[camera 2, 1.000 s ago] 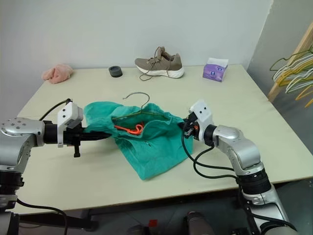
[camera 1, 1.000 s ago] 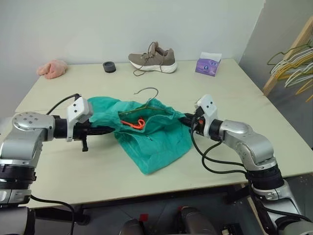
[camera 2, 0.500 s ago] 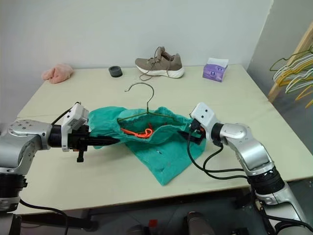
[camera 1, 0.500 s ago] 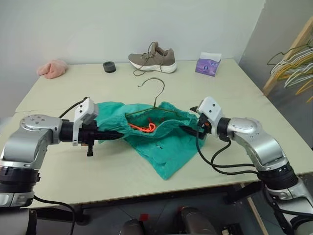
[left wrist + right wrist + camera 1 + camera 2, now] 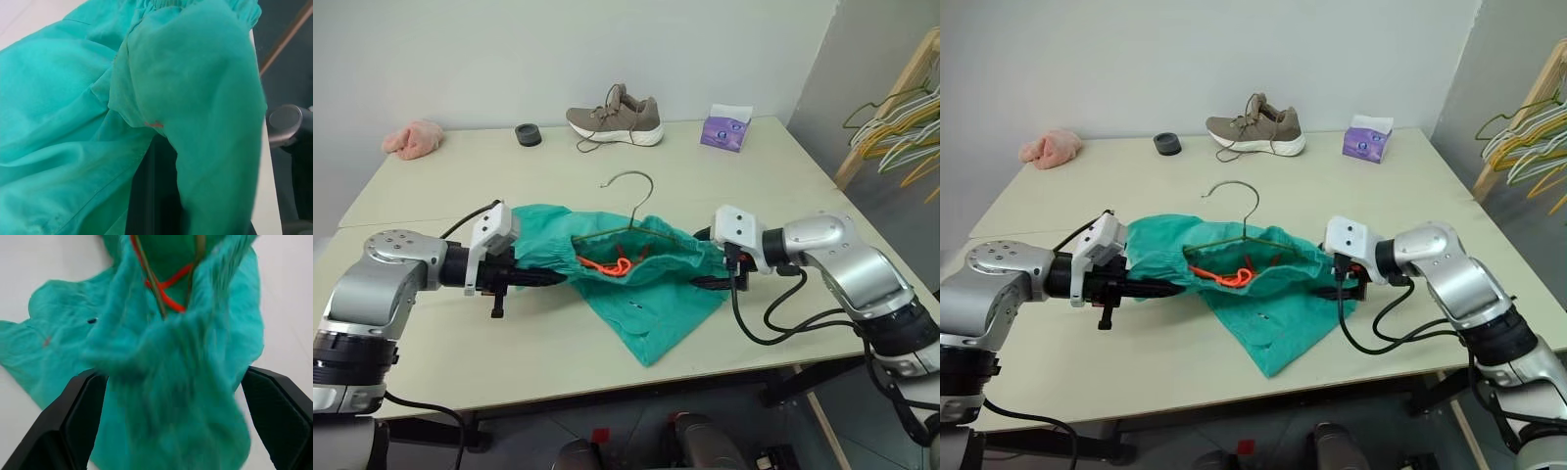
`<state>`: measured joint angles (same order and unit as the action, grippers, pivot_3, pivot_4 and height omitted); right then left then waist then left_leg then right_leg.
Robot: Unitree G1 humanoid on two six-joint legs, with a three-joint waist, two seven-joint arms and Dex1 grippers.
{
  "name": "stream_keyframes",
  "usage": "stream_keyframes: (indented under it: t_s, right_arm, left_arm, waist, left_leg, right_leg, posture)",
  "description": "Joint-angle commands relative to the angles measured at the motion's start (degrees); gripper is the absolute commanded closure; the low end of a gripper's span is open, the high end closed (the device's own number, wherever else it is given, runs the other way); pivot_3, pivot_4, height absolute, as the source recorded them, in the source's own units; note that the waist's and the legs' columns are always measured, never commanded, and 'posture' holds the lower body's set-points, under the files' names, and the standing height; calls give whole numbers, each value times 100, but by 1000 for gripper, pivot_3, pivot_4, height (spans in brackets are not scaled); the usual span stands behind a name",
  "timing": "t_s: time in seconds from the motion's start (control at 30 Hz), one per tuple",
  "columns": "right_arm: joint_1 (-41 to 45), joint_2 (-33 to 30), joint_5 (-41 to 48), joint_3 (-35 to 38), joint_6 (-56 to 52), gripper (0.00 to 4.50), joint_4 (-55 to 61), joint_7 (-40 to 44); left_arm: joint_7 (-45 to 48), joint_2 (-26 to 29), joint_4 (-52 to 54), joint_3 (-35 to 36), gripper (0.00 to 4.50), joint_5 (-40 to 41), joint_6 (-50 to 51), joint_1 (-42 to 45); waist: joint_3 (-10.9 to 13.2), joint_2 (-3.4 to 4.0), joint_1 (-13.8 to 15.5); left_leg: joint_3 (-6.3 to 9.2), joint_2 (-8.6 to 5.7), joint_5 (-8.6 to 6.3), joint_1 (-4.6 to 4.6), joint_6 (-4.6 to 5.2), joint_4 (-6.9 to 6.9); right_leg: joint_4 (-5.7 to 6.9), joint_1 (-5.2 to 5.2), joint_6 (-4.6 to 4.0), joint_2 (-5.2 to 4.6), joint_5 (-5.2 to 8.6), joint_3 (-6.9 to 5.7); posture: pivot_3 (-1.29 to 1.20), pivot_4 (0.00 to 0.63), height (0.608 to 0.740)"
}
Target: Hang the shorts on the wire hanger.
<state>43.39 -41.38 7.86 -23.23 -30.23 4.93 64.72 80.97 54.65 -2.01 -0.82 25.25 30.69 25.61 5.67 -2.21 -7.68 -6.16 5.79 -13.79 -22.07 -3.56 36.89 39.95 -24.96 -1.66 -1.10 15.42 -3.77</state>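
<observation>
The teal-green shorts (image 5: 641,294) hang spread between my two arms over the table (image 5: 509,343), one leg drooping toward the front edge, and the orange drawstring (image 5: 610,264) lies in the open waist. The wire hanger (image 5: 642,206) sits inside the waistband with its hook rising above the cloth. My left gripper (image 5: 551,279) is shut on the waistband's left end; cloth drapes over its fingers (image 5: 151,196). My right gripper (image 5: 172,374) stands open at the waistband's right end, its fingers (image 5: 73,416) wide apart on either side of the bunched cloth.
At the far edge of the table lie a pink cloth lump (image 5: 411,138), a small black ring (image 5: 527,134), a tan shoe (image 5: 615,114) and a purple tissue pack (image 5: 725,128). Several hangers (image 5: 891,122) hang bunched on a wooden rack beyond the right edge.
My right gripper has opened, releasing the waistband, and its wrist has rolled. The shorts and the left gripper have shifted to the right, and the hanger's hook now stands more upright.
</observation>
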Motion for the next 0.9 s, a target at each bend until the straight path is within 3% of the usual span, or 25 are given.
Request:
stream_keyframes:
  t_s: [0.03,0.1,0.47,0.5,0.63,0.8,0.9]
  right_arm:
    - [369,148,-185,-165,156,261,-303,267]
    - [492,244,-258,-249,162,700,-470,386]
    - [475,318,-496,-272,299,4470,-561,706]
    - [462,303,-496,-251,303,4470,-542,722]
    - [379,216,-428,-141,239,4500,-425,777]
    - [160,67,-269,58,-68,4500,-128,791]
    - [-124,-46,-86,326,-533,4500,75,671]
  left_arm:
    - [72,7,229,18,4500,37,-111,146]
    - [66,-1,282,12,4500,49,-111,113]
    - [61,-42,324,26,4500,183,178,150]
    - [49,-50,299,25,4500,184,220,183]
    - [-148,-203,20,99,3458,119,243,365]
    - [-239,-103,-432,254,1895,-89,-83,400]
    - [-823,-172,-1287,658,1027,-323,-732,654]
  waist:
    - [0,-1,-14]
    - [0,0,-28]
    - [0,0,-28]
    - [0,0,-29]
    - [0,0,-21]
    - [0,0,-37]
    - [0,0,-42]
  left_leg:
    - [1,0,0,-1,0,0]
    - [-1,-1,0,-1,0,1]
    - [-1,0,0,-1,0,2]
    - [-1,0,0,-1,0,2]
    - [0,0,0,-2,0,5]
    - [-1,-1,0,-2,0,3]
    - [0,1,0,-1,0,3]
  right_leg:
    - [-1,0,0,0,0,-1]
    - [-1,0,0,-1,0,1]
    - [1,-1,0,-1,0,0]
    - [1,-1,0,-1,0,0]
    - [1,0,0,-1,0,-2]
    - [1,-1,0,-2,0,0]
    - [1,-2,0,-1,0,-2]
  posture:
    - [-165,75,740]
    - [-164,74,740]
    - [-166,71,740]
    - [-168,70,740]
    - [-172,70,740]
    - [-185,72,740]
    - [-184,72,740]
